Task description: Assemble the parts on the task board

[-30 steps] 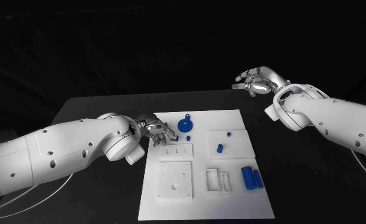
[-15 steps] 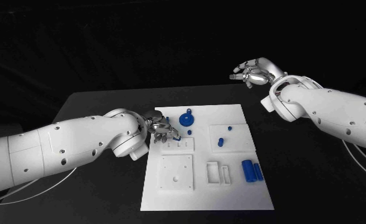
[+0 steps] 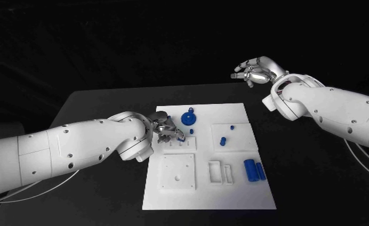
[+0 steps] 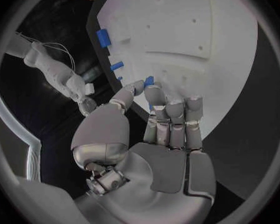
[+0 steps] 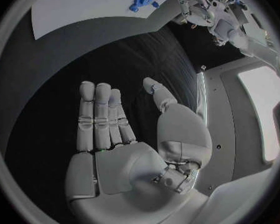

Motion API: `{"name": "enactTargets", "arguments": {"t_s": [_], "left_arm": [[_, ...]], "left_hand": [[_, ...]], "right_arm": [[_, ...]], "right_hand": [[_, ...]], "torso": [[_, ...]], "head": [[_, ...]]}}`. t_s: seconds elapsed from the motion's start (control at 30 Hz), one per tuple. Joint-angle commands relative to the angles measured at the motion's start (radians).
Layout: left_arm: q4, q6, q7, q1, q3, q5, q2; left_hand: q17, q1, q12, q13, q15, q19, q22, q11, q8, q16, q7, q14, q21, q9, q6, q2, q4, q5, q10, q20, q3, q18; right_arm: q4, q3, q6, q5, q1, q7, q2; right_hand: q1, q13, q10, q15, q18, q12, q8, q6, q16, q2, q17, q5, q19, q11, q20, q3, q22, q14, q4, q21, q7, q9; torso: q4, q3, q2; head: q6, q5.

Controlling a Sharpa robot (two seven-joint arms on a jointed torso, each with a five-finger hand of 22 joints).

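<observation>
The left hand (image 3: 163, 130) sits at the task board's (image 3: 231, 194) 9 o'clock edge, fingers drawn together over a small blue peg (image 4: 149, 80) that the left wrist view shows pinched between thumb tip and fingertips. Judged from this, an insertion into the small ribbed block (image 3: 181, 143) beside the hand is the step in progress; whether the peg is already seated cannot be told.

At the board's 12 o'clock stands a round blue disc part (image 3: 188, 119) with a short stem. Toward 2 o'clock a raised white square (image 3: 233, 134) carries two blue pegs (image 3: 223, 142), apparently already placed. At the board's lower left lies a white square plate (image 3: 177, 172) with a hole, still without a part. At 4 o'clock two blue cylinders (image 3: 254, 171) lie side by side, loose, next to an open slotted white holder (image 3: 220, 174) (probably their destination). The task therefore looks partly complete, with the cylinders and the plate remaining.

The board is matte white and flat on a black table (image 3: 100, 103); the parts are smooth, glossy blue plastic.

The right hand (image 3: 257, 72) hangs raised, well apart from the board at its 1 o'clock, fingers loosely spread and holding nothing.
</observation>
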Motion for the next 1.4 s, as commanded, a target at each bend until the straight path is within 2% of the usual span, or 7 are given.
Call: {"name": "enactTargets", "arguments": {"t_s": [0.03,0.6,0.63,0.67,0.7,0.87,1.4], "left_arm": [[-0.004,-0.016,0.012,-0.005,0.0,-0.026,0.006],[-0.007,-0.013,-0.003,-0.015,0.0,-0.091,0.011],[-0.007,-0.011,-0.003,-0.017,0.0,-0.093,0.011],[-0.008,-0.01,-0.003,-0.019,0.0,-0.094,0.011],[-0.009,-0.009,-0.004,-0.021,0.0,-0.094,0.011],[-0.012,-0.011,-0.007,-0.03,0.0,-0.109,0.009],[-0.012,-0.013,-0.006,-0.038,0.0,-0.113,0.002]], "left_hand": [[0.002,-0.002,0.012,0.002,-0.121,0.009,0.002,-0.082,0.136,0.008,-0.107,0.102,0.008,0.166,0.13,0.015,0.002,-0.004,0.021,-0.14,0.007,0.013],[0.005,-0.032,0.063,0.003,-0.126,0.015,0.007,-0.089,0.157,0.03,-0.113,0.105,0.015,0.176,0.134,0.046,0.004,0.013,0.008,-0.141,0.018,0.017],[0.005,-0.027,0.068,0.001,-0.126,0.014,0.007,-0.089,0.159,0.031,-0.114,0.105,0.014,0.177,0.133,0.04,0.008,-0.018,0.005,-0.141,0.038,0.019],[0.003,-0.009,0.074,-0.003,-0.127,0.014,0.005,-0.09,0.162,0.032,-0.116,0.103,0.011,0.177,0.131,0.016,0.024,-0.138,0.001,-0.141,0.115,0.021],[0.001,-0.026,0.084,-0.011,-0.126,0.019,0.007,-0.089,0.165,0.035,-0.115,0.105,0.015,0.175,0.132,-0.005,0.045,-0.145,0.0,-0.139,0.171,0.018],[-0.001,-0.035,0.089,-0.016,-0.126,0.02,0.009,-0.09,0.167,0.036,-0.114,0.106,0.018,0.175,0.132,-0.004,0.043,-0.142,-0.001,-0.14,0.185,0.019],[-0.003,-0.06,0.101,-0.025,-0.126,0.021,0.012,-0.09,0.172,0.04,-0.115,0.106,0.021,0.176,0.131,0.011,0.038,-0.139,-0.004,-0.139,0.2,0.019]], "right_arm": [[0.001,0.001,0.014,0.007,0.001,0.003,0.0],[0.0,0.001,0.022,0.008,0.001,-0.001,0.001],[0.0,0.001,0.024,0.008,0.001,-0.002,0.001],[-0.001,0.001,0.024,0.008,0.001,-0.003,0.001],[-0.001,0.001,0.023,0.008,0.001,-0.003,0.001],[-0.001,0.001,0.024,0.008,0.001,-0.003,-0.001],[-0.003,0.001,0.028,0.014,0.001,-0.004,0.001]], "right_hand": [[-0.001,-0.002,-0.006,0.001,0.059,-0.003,0.002,-0.001,-0.007,0.009,-0.002,0.006,-0.001,-0.001,0.005,-0.004,-0.001,-0.009,0.001,-0.005,0.007,-0.001],[0.001,-0.008,-0.009,0.002,0.059,0.001,0.003,-0.003,-0.008,0.012,-0.003,0.018,-0.001,0.0,0.007,-0.003,0.001,-0.01,0.002,-0.009,0.008,-0.002],[0.001,-0.008,-0.009,0.002,0.059,0.001,0.003,-0.003,-0.008,0.012,-0.003,0.019,-0.001,0.0,0.007,-0.003,0.001,-0.01,0.002,-0.009,0.008,-0.002],[0.001,-0.008,-0.01,0.002,0.059,0.001,0.003,-0.004,-0.008,0.012,-0.003,0.019,-0.001,0.0,0.007,-0.003,0.001,-0.01,0.002,-0.009,0.008,-0.002],[0.001,-0.008,-0.01,0.003,0.059,0.001,0.002,-0.004,-0.008,0.012,-0.004,0.019,-0.001,0.001,0.007,-0.003,0.001,-0.01,0.002,-0.009,0.008,-0.003],[0.0,-0.011,-0.014,0.004,0.059,0.002,0.002,-0.007,-0.009,0.011,-0.005,0.022,-0.003,0.002,0.009,-0.003,0.002,-0.013,0.002,-0.011,0.009,-0.004],[0.002,-0.014,-0.016,0.004,0.059,0.004,0.002,-0.008,-0.009,0.012,-0.005,0.023,-0.004,0.002,0.009,-0.003,0.002,-0.014,0.002,-0.013,0.01,-0.004]], "torso": [[-0.0012,-0.0006,0.001],[-0.0002,-0.0001,0.001],[0.0,-0.0001,0.001],[0.0,-0.0003,0.001],[-0.0001,-0.0004,0.001],[-0.0001,-0.001,0.002],[-0.0006,-0.0011,0.002]], "head": [[-0.002,0.001],[-0.01,0.001],[-0.011,0.0],[-0.011,0.0],[-0.016,0.001],[-0.018,0.002],[-0.021,0.003]]}}
